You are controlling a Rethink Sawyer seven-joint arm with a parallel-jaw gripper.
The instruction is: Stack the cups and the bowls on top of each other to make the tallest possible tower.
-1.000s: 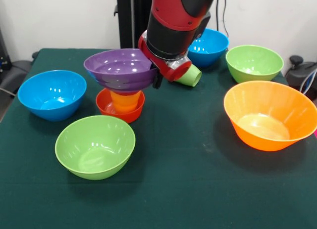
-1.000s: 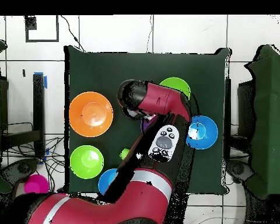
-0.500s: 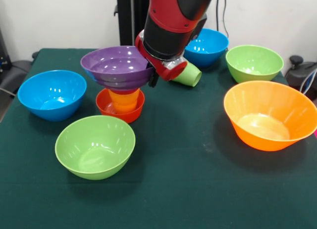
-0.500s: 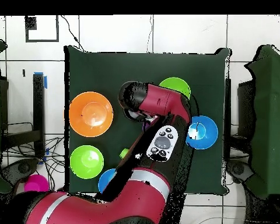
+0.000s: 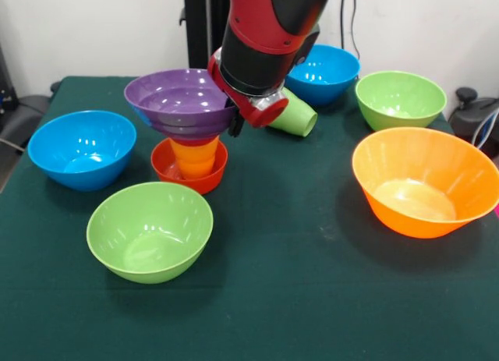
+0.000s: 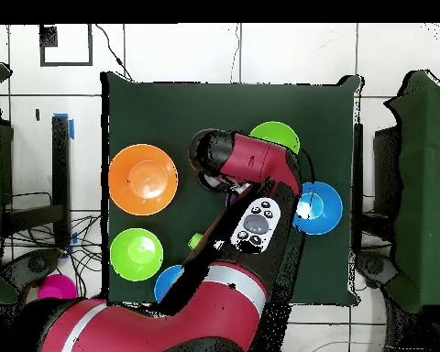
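Where the arm's wrist ends, the pincer (image 5: 234,121) sits at the right rim of the shallow purple bowl (image 5: 181,104); a black finger shows there, and it is clamped on that rim.

- Purple bowl: held level over the orange cup (image 5: 195,157), apparently to cap the tower; contact unclear.
- Orange cup: upright inside the small red-orange bowl (image 5: 189,169), serving as base.
- Light green cup (image 5: 295,118): on its side behind the wrist.
- Spare bowls: blue (image 5: 82,149), blue (image 5: 323,72), light green (image 5: 150,230), light green (image 5: 400,99), largest orange (image 5: 425,181).
- Desk (image 5: 296,291): dark green cloth.
- Room: pale wall; tiled floor in the overhead view.
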